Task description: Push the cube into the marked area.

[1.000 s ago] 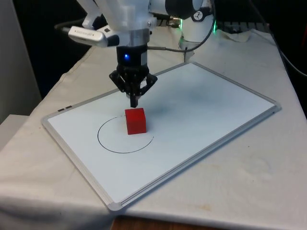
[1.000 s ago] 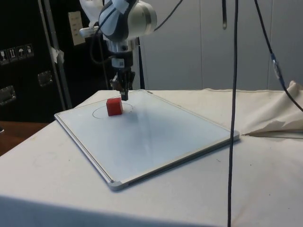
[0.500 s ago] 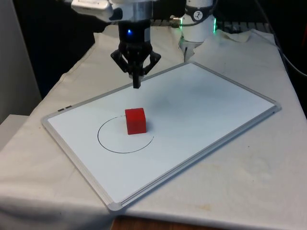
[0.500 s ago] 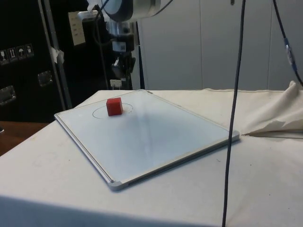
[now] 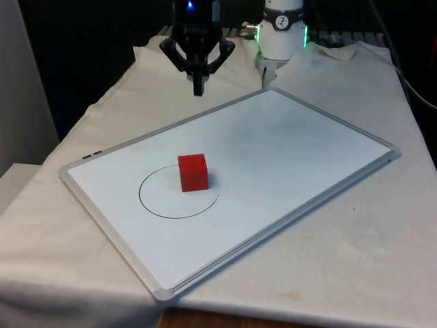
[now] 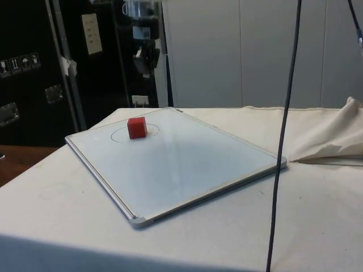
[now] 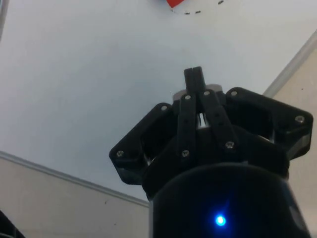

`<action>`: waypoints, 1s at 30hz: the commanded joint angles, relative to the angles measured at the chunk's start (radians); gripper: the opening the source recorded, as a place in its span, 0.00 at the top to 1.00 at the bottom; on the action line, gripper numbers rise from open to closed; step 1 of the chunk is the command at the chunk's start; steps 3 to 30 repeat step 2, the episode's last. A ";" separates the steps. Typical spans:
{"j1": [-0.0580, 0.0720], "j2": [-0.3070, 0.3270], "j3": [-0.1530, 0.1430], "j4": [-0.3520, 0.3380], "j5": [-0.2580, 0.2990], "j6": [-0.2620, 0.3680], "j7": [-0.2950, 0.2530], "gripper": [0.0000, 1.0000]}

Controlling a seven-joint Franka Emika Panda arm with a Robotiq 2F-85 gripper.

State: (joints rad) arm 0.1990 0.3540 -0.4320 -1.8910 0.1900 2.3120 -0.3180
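The red cube (image 5: 193, 171) sits well below and apart from the raised pincer (image 5: 198, 87), whose fingers are pressed together holding nothing, and lies inside the drawn circle (image 5: 156, 208) on the whiteboard (image 5: 307, 150), so the push looks finished.

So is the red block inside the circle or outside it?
Inside. The red cube sits within the drawn circle on the whiteboard, close to the circle's far edge, with the shut gripper lifted clear of it.

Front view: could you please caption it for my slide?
Red cube inside the drawn circle on the whiteboard; shut claw raised beyond it.
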 commanded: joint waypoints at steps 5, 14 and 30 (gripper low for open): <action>0.000 -0.007 0.001 -0.002 -0.003 -0.006 -0.002 1.00; 0.000 -0.007 0.001 -0.002 -0.003 -0.006 -0.002 1.00; 0.000 -0.007 0.001 -0.002 -0.003 -0.006 -0.002 1.00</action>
